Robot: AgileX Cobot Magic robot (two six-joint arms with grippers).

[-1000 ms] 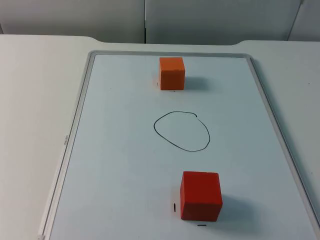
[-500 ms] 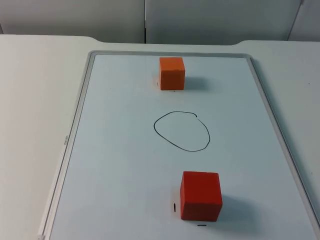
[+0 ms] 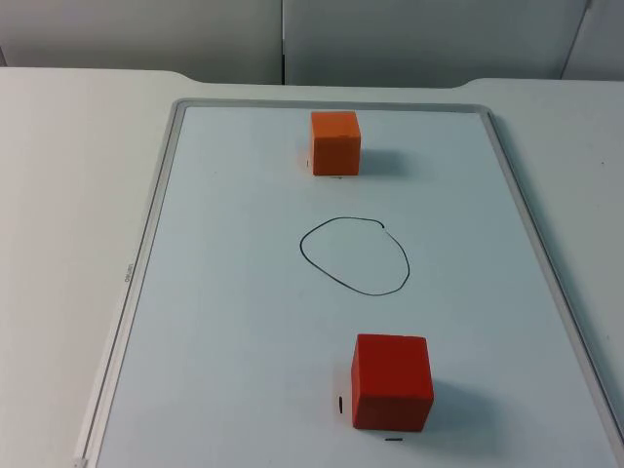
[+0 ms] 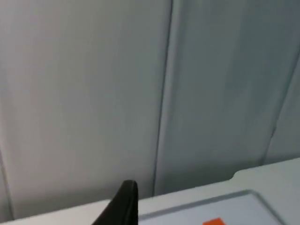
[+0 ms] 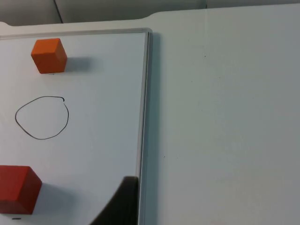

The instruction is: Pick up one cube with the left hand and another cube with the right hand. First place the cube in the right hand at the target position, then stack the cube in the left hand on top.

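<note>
Top view: orange cube [image 3: 335,142] far, red cube [image 3: 391,382] near, drawn circle [image 3: 354,255] between | likely rigid, light; grip opposite flat sides | left gripper [image 4: 123,206], right gripper [image 5: 123,200]: finger gap can't tell

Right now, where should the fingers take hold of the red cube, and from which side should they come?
Best from above, I think. The red cube sits flat and upright on the whiteboard, apart from the orange cube and outside the drawn circle. Close the fingers on two opposite vertical faces, around mid-height; every side looks free.
</note>
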